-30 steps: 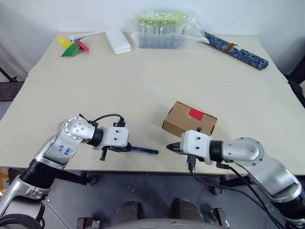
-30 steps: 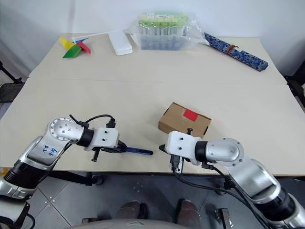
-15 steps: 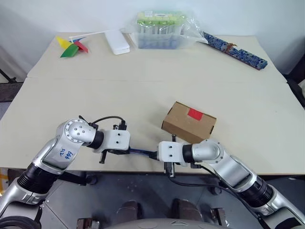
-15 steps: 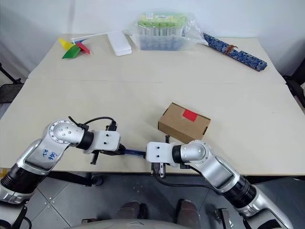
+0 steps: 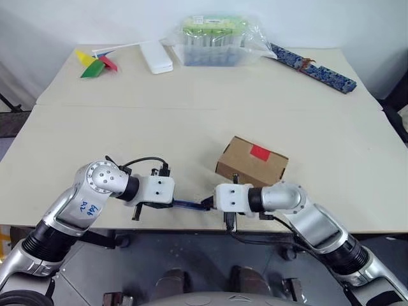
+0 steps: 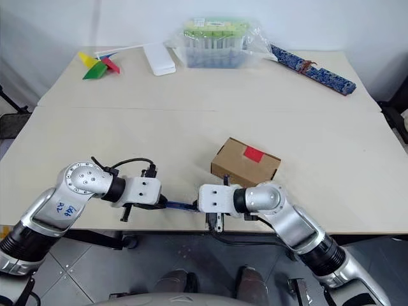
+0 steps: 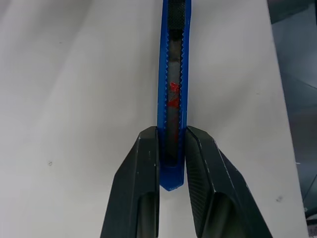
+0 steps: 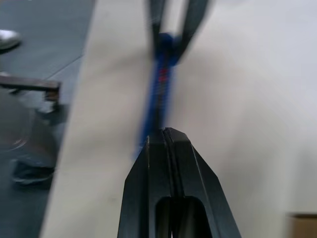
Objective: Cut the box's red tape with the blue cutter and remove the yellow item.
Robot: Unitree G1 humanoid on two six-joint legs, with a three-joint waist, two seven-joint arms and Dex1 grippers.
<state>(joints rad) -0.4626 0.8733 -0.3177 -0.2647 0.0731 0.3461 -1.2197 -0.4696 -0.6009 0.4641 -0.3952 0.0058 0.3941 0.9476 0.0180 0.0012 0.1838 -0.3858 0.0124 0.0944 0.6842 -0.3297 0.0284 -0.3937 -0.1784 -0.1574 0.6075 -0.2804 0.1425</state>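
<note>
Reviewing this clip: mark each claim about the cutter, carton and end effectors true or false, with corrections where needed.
1. The left end effector grips the blue cutter by one end. True.
2. The right end effector is wide open. False: its fingers are shut, tips at the cutter's free end.
3. The red tape is on the box. True.
4. The box's flaps are open with the yellow item showing. False: the box is closed.
5. The box sits at the table's far edge. False: it sits near the front edge, by the right arm.
</note>
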